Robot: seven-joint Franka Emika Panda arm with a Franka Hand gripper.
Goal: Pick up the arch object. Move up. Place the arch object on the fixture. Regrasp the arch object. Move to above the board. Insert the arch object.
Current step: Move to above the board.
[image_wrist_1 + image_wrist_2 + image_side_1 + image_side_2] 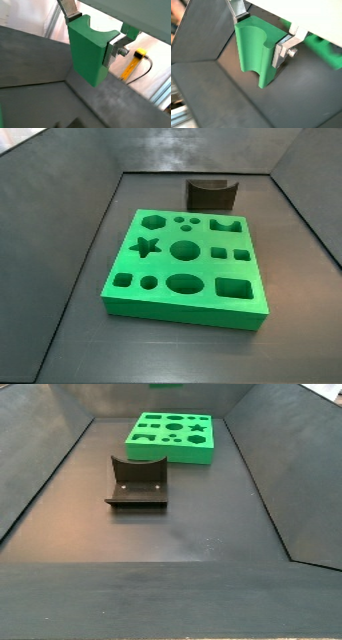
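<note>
The arch object (88, 52) lies nearest the lens in both wrist views, pinched between the flat silver fingers (115, 48) of the hand (93, 30), which are closed on its two opposite sides; in a wrist view (256, 56) the curved notch runs as a channel down the face turned toward the camera. The piece is a small bright green block, smooth and matt, with square edges and no visible damage. It is judged to be rigid, light plastic, unlikely to deform under the pads, though its smooth faces could slip or rotate if the grip is off-centre; the flat side faces either side of the notch appear to be the sound place to hold it, as at present. The piece hangs clear of the dark floor (211, 95) beneath it, touching nothing but the fingers. The hand appears in neither side view, and only the lower end of the piece shows at the top edge of one, so their position relative to the fixture cannot be stated from these. The fixture (136, 482) stands empty, its curved dip in the top edge (211, 194) unoccupied. The board (185, 263) lies flat near the fixture but apart from it, and every cut-out in it is vacant. A green edge beyond the hand in a wrist view may be part of the board, but this cannot be confirmed. On this evidence the piece is lifted and placement on the fixture is judged not yet done.
</note>
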